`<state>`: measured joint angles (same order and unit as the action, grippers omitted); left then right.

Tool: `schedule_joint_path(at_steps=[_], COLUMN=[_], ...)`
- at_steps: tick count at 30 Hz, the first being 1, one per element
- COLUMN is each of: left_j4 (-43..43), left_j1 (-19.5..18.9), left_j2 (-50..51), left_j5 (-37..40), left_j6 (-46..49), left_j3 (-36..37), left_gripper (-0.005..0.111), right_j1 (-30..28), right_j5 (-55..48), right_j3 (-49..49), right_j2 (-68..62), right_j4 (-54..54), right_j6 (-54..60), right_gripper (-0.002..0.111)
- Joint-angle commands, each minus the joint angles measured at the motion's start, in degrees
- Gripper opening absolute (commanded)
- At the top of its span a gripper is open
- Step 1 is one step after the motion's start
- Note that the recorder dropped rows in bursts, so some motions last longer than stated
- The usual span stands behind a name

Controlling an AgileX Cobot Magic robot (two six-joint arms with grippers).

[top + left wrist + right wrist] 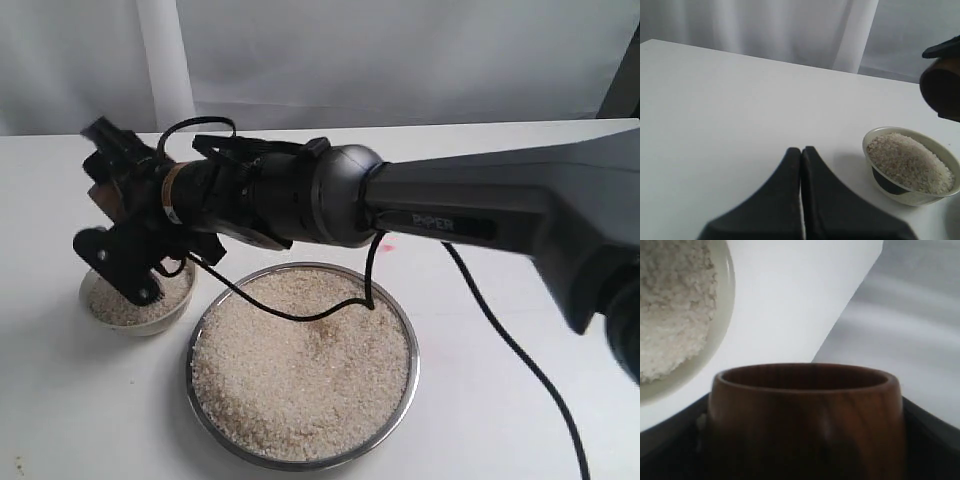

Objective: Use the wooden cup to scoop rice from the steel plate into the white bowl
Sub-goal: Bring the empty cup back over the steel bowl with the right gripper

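Right gripper (pixel 122 203) is pinching the wooden cup (pixel 805 415), tipped over the white bowl (pixel 920 200) at ten o'clock of the steel plate (pixel 412 352). Bowl is brimming with rice (pixel 910 160), plate holding plenty more; left gripper (pixel 801 165) is sitting pressed together.

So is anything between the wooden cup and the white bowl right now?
Nothing visible. The right gripper holds the wooden cup above the white bowl, with only open air between them.

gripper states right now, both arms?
Left gripper: closed, empty.
Right gripper: holding the wooden cup.
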<state>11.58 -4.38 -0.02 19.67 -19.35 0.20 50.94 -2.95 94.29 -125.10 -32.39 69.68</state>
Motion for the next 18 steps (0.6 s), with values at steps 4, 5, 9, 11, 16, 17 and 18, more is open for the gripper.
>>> schedule_joint_path(at_steps=[4, 5, 9, 11, 16, 17, 18], left_j4=[-0.33, -0.33, -0.33, -0.33, -0.33, -0.33, -0.33], left_j1=[0.37, 0.37, 0.37, 0.37, 0.37, 0.37, 0.37], left_j2=[0.02, 0.02, 0.02, 0.02, 0.02, 0.02, 0.02], left_j5=[-0.34, -0.34, -0.34, -0.34, -0.34, -0.34, -0.34], left_j6=[-0.10, -0.10, -0.10, -0.10, -0.10, -0.10, -0.10], left_j3=[-0.20, -0.20, -0.20, -0.20, -0.20, -0.20, -0.20], left_gripper=[0.000, 0.000, 0.000, 0.000, 0.000, 0.000, 0.000], right_j1=[-0.18, -0.18, -0.18, -0.18, -0.18, -0.18, -0.18], right_j5=[-20.57, -24.53, -40.22, -48.31, -51.02, -50.13, -49.14], right_j3=[0.52, 0.52, 0.41, -0.03, -8.60, -10.88, -13.09], right_j2=[10.95, 12.28, 16.20, 17.00, 19.67, 19.86, 19.87], right_j4=[-2.34, -2.49, -2.35, -2.14, -2.97, -3.81, -4.91], right_j6=[-26.58, -27.24, -27.11, -25.60, -24.07, -23.56, -23.30], right_gripper=[0.000, 0.000, 0.000, 0.000, 0.000, 0.000, 0.000])
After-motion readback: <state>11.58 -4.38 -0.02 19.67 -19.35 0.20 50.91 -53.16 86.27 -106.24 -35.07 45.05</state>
